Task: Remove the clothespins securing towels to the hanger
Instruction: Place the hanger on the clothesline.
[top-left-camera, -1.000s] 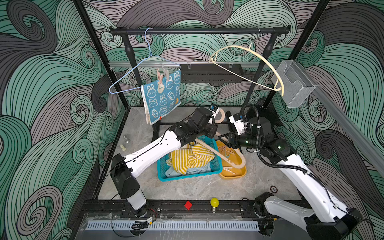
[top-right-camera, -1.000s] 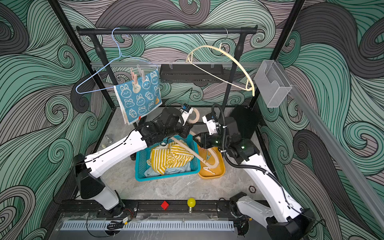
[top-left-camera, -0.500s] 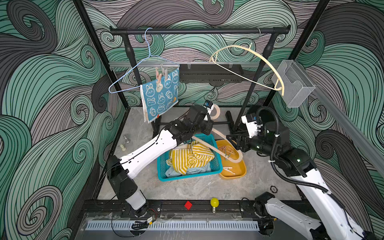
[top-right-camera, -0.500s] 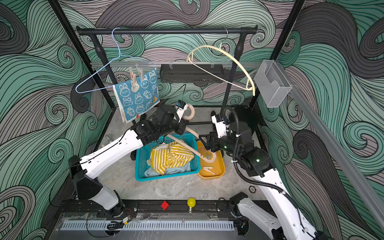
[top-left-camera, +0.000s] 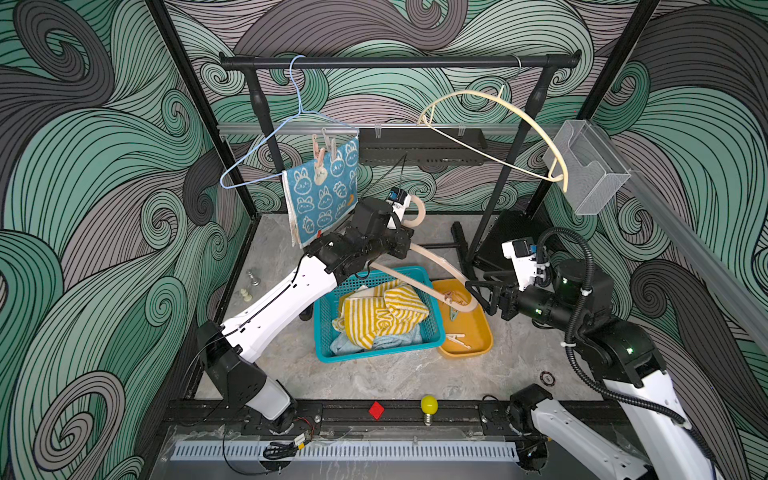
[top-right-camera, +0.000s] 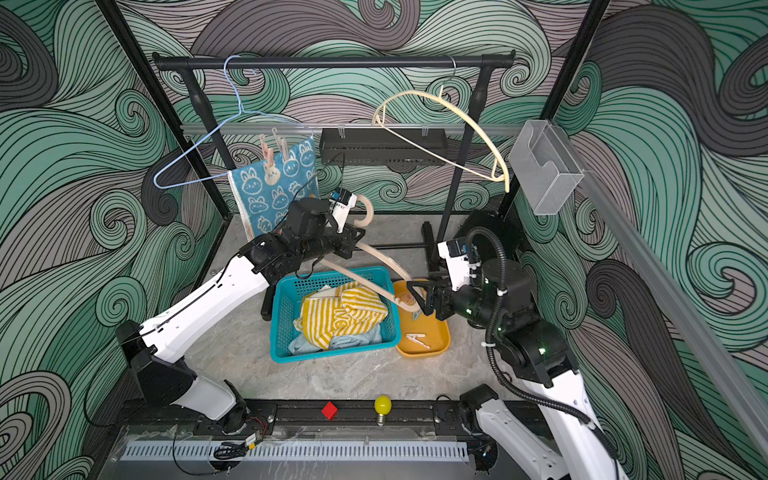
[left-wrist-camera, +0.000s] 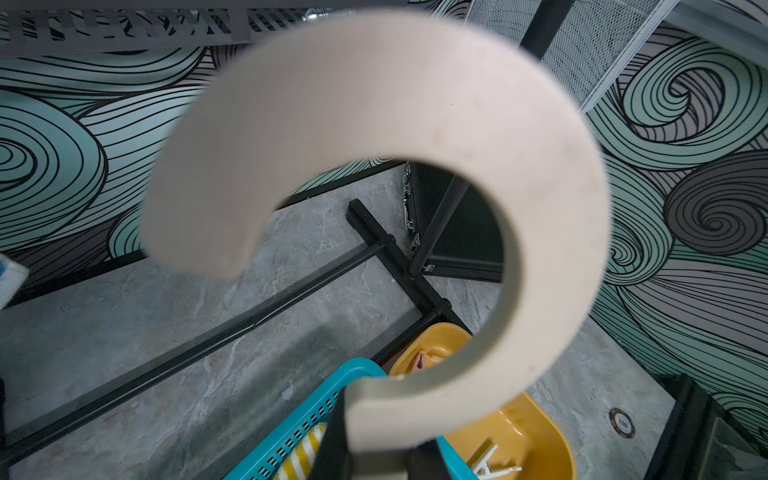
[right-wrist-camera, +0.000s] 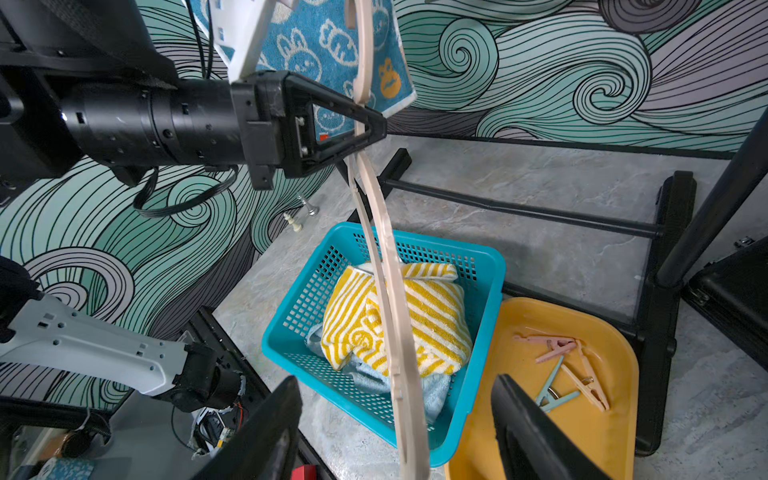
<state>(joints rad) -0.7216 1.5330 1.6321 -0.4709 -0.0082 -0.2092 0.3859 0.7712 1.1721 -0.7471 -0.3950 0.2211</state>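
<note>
your right gripper (top-left-camera: 477, 298) has just let go: 1 second ago it was pushed in close to the left gripper (right-wrist-camera: 372, 124) with its jaws partly together. now it has drawn back toward its own side, jaws standing wide apart with nothing clamped in them. just below and ahead of it sits the orange tray (right-wrist-camera: 582, 436). the loose clothespins (right-wrist-camera: 555, 347) lying there, pink, peach and teal, were already there 1 second ago. the left gripper has eased back a little but keeps its hold, clamped tight on the neck of the beige hanger (top-left-camera: 440, 262) with the hook pointing up. the hanger's long arm slopes down from that gripper across the teal basket (top-left-camera: 374, 354). its far end hangs just in front of your open right jaws, not gripped. i can make out no towel and no pin on that hanger, so i judge it finished. the striped towel (top-left-camera: 382, 311) and the pale blue towel (top-left-camera: 395, 338) lie in the basket below the left gripper. what remains is up and behind the left gripper: the bunny towel (top-left-camera: 324, 199) hangs from the blue wire hanger (top-left-camera: 257, 149), held by at least 2 hanging clothespins (top-left-camera: 320, 156) at its top edge. so 1 of 3 towels is not yet freed, and the held hanger probably needs setting aside first.
</note>
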